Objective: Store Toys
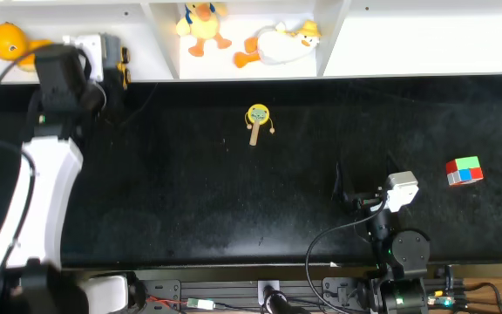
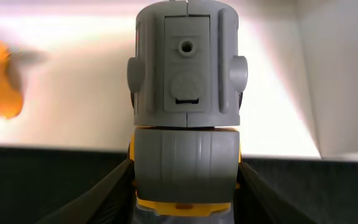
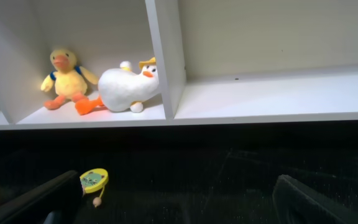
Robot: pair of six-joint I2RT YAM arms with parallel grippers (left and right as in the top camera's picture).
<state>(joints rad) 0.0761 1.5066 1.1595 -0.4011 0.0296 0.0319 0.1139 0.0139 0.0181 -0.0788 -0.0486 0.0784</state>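
Observation:
My left gripper (image 1: 94,70) is shut on a grey and yellow toy truck (image 2: 185,93), holding it at the front edge of the white shelf's left compartment (image 1: 146,39). An orange toy (image 1: 9,39) sits in that compartment's far left. A yellow duck plush (image 1: 203,22) and a white duck plush (image 1: 277,44) lie in the middle compartment. On the black table lie a small yellow rattle drum (image 1: 258,118) near the centre and a coloured cube (image 1: 464,171) at the right. My right gripper (image 1: 356,187) stands open well above the table, facing the shelf, with nothing between its fingers (image 3: 42,193).
The shelf's right compartment (image 3: 278,93) is bare. White dividers (image 3: 163,56) separate the compartments. Cables and the arm bases (image 1: 399,262) run along the table's front edge.

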